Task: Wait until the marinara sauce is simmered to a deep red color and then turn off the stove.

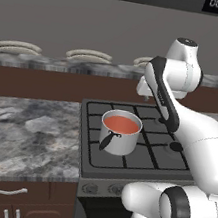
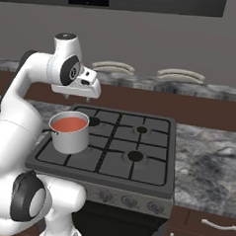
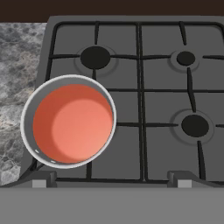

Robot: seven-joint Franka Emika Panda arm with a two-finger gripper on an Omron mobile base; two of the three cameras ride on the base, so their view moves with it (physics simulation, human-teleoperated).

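sauce: marinara sauce was pale orange-red; we judged waiting best.
hand: hand spread, empty, above stove.

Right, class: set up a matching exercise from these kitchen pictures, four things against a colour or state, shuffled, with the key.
Things:
1. marinara sauce
2. saucepan
3. stove
4. end effector

Descriptions:
A. dark grey, black grates
B. open, above the stove
C. light orange-red
D. steel, on the front left burner

Pairs: 1-C, 2-D, 3-A, 4-B
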